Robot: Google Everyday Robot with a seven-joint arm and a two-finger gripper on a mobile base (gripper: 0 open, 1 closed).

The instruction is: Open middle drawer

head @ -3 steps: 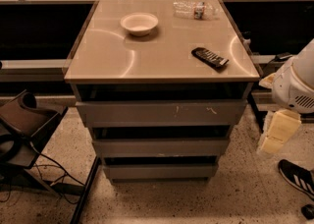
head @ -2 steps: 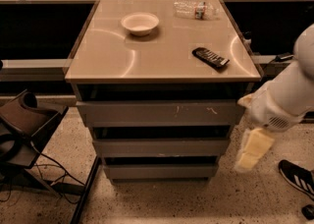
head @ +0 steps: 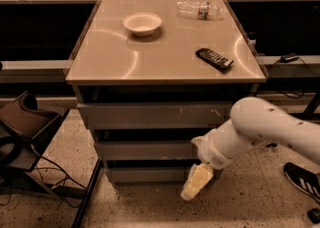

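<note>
The middle drawer (head: 145, 150) is the plain grey front between the larger scratched top front (head: 150, 115) and the narrow bottom front (head: 145, 174) of the cabinet. It looks closed, flush with the others. My gripper (head: 195, 184), with cream-coloured fingers pointing down and left, hangs in front of the cabinet's lower right. It is just below the middle drawer's right end and over the bottom front. The white arm (head: 260, 129) reaches in from the right.
On the tan cabinet top (head: 125, 57) are a white bowl (head: 142, 23), a black remote-like object (head: 214, 58) and a clear plastic bottle (head: 200, 8). A dark chair (head: 25, 122) and cables stand at the left. A black shoe (head: 302, 179) is at the right.
My arm has swung left from the cabinet's right side. The gripper has moved left and down, and is now in front of the lower drawer fronts. The drawers have not moved.
</note>
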